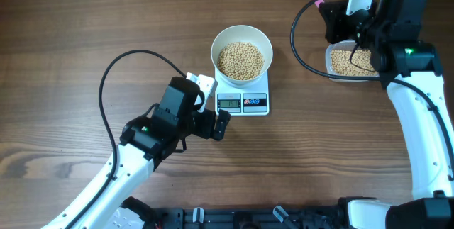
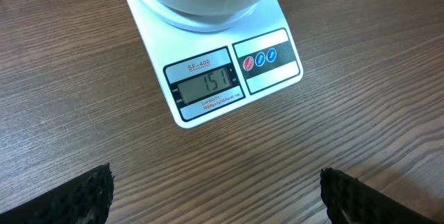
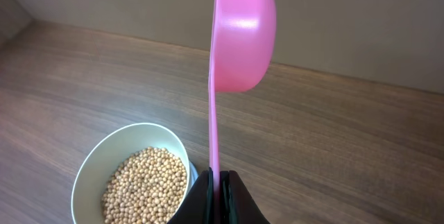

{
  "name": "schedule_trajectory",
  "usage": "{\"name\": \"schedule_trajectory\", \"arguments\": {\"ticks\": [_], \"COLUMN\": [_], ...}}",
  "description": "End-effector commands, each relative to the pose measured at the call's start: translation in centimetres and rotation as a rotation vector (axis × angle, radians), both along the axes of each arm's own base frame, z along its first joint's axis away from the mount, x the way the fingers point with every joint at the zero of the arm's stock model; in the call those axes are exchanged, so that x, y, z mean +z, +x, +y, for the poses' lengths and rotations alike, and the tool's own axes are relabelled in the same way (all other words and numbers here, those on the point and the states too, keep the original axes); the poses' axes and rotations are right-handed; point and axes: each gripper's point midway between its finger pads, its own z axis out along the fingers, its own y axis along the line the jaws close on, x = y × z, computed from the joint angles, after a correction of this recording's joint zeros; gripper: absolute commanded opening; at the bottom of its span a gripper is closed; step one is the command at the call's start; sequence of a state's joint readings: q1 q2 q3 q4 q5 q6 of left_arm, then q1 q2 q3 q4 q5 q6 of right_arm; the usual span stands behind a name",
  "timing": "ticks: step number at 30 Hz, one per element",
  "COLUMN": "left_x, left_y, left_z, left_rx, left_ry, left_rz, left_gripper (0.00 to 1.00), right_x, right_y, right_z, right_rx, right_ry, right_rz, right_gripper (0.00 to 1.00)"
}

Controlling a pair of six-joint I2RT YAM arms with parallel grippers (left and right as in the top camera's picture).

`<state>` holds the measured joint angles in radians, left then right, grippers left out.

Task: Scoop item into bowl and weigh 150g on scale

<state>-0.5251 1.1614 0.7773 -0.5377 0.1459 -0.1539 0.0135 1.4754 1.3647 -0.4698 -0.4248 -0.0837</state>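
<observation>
- Tan-yellow small round beans [image 1: 240, 60] fill the lower part of a round, deep, plain white bowl [image 1: 242, 33], heaped to well below its rim.
- That bowl stands on a small white square digital kitchen scale [image 1: 259, 91], near the middle of the brown wood-grain surface [image 1: 85, 16].
- On the scale's front edge, the grey display [image 2: 205, 83] reads 157 in the left wrist view; the dark button panel [image 2: 259, 59] with its three round buttons sits just beside it.
- Just in front of the scale hovers the left end effector [image 2: 215, 200], its two black ribbed fingers [image 2: 76, 196] spread wide apart with nothing between them.
- At the far right, the right end effector [image 3: 220, 195] is clamped tight on the thin handle of a pink plastic scoop [image 3: 239, 37].
- From the right wrist, the scoop's handle runs straight up and its cup is turned on edge, showing only the outer side; what it holds cannot be told.
- A clear rounded-rectangular plastic tub [image 1: 330, 57] with more beans sits beneath the right arm, partly hidden by it and well apart from the scale.
</observation>
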Motion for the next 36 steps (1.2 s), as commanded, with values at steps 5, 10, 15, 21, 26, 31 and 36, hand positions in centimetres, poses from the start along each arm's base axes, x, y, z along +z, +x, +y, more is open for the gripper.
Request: {"name": "schedule_trajectory", "arguments": {"ticks": [5,10,15,21,26,31,36], "left_x": [0.7,0.7,0.7,0.7,0.7,0.7,0.7], "left_y": [0.4,0.4,0.4,0.4,0.4,0.4,0.4], "left_z": [-0.3,-0.3,-0.3,-0.3,-0.3,-0.3,-0.3], "left_rx": [-0.012,-0.012,-0.012,-0.012,-0.012,-0.012,-0.012], "left_ry": [0.001,0.001,0.001,0.001,0.001,0.001,0.001], "left_rz": [-0.022,-0.022,-0.022,-0.022,-0.022,-0.022,-0.022], "left_gripper": [1.0,1.0,1.0,1.0,1.0,1.0,1.0], "right_x": [1.0,1.0,0.3,-0.1,-0.1,-0.1,-0.1], "right_y": [-0.5,-0.7,-1.2,-1.5,-1.5,-1.5,-1.5], "right_z": [2.3,2.5,2.5,2.5,2.5,2.5,2.5], "right_rx": [0.058,0.055,0.04,0.038,0.039,0.039,0.039], "right_ry": [0.181,0.215,0.231,0.23,0.227,0.227,0.228], "right_rz": [0.055,0.075,0.128,0.15,0.148,0.148,0.148], "right_gripper": [0.04,0.04,0.04,0.04,0.04,0.04,0.04]}}
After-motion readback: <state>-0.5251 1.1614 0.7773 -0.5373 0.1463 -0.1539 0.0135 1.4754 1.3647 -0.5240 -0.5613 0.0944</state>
